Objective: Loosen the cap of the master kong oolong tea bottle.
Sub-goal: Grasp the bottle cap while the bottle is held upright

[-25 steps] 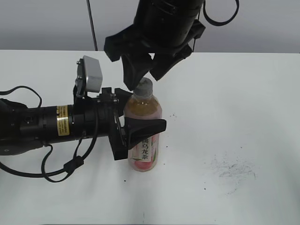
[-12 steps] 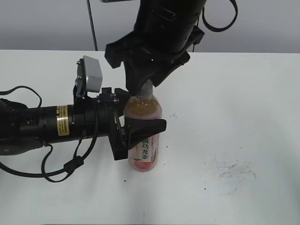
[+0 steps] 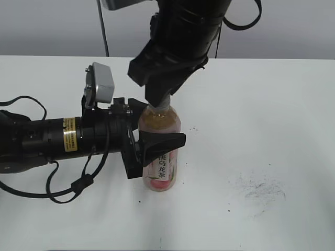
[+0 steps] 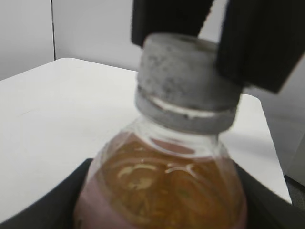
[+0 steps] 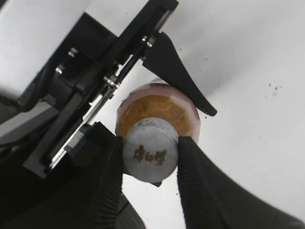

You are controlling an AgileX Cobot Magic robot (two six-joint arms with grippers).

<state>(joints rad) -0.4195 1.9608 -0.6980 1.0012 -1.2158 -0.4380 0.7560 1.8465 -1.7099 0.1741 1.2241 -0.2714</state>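
Observation:
The master kong oolong tea bottle (image 3: pixel 162 172) stands upright on the white table, pink label with black characters facing me. My left gripper (image 3: pixel 152 149) comes in from the left and is shut on the bottle's body. In the left wrist view the amber bottle (image 4: pixel 162 191) fills the space between the jaws. My right gripper (image 3: pixel 159 97) comes down from above and is shut on the cap, which it mostly hides in the exterior view. In the right wrist view the grey cap (image 5: pixel 150 150) with its dark logo sits clamped between the two black fingers (image 5: pixel 151 157). The cap also shows in the left wrist view (image 4: pixel 188 90).
The white table (image 3: pixel 261 130) extends all round the bottle. A patch of dark scuff marks (image 3: pixel 259 188) lies at the front right. A thin dark pole (image 3: pixel 102 26) stands at the back left. The left arm and its cable (image 3: pixel 52 157) lie along the left side.
My right gripper has come down over the bottle's top and closed its fingers on the cap. The left gripper and the bottle have not moved.

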